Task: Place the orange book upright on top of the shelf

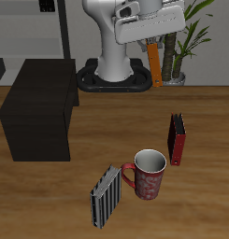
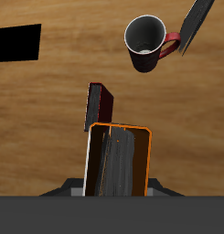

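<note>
The orange book (image 1: 155,63) hangs upright from my gripper (image 1: 153,47), held high above the table near the robot base. In the wrist view the orange book (image 2: 119,161) fills the space between my fingers, which are shut on it. The shelf (image 1: 36,121) is a large dark box-shaped cabinet with a flat top, standing on the table well to the side of the gripper; its edge shows in the wrist view (image 2: 17,43). The gripper is far from the shelf and higher than its top.
A red book stands on the table below the gripper. A red patterned mug (image 1: 148,174) and a grey striped book (image 1: 106,196) stand near the front edge. A light grey rack (image 1: 36,33) and a potted plant (image 1: 186,47) are at the back.
</note>
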Available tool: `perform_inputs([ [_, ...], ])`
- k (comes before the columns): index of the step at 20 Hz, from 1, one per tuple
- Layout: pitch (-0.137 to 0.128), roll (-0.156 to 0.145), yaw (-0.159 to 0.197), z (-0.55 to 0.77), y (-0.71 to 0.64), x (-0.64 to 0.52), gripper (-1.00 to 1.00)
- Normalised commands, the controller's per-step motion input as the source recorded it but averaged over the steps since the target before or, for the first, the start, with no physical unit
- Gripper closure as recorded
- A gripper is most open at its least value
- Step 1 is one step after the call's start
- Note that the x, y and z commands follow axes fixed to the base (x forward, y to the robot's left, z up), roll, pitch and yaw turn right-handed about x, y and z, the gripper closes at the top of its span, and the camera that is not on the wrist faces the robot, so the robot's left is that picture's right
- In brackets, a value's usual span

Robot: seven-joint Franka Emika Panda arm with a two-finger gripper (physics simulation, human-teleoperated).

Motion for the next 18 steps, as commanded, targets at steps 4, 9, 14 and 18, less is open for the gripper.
perform_inputs([
  [4,0.002,-0.015,-0.016,0.14,-0.74,-0.13,1.0],
  [9,-0.021,-0.039,0.006,0.07,-0.52,-0.12,1.0],
  [14,-0.004,-0.051,-0.004,0.07,-0.52,-0.02,1.0],
  [18,0.0,-0.051,0.049,-0.09,-0.51,0.07,1.0],
])
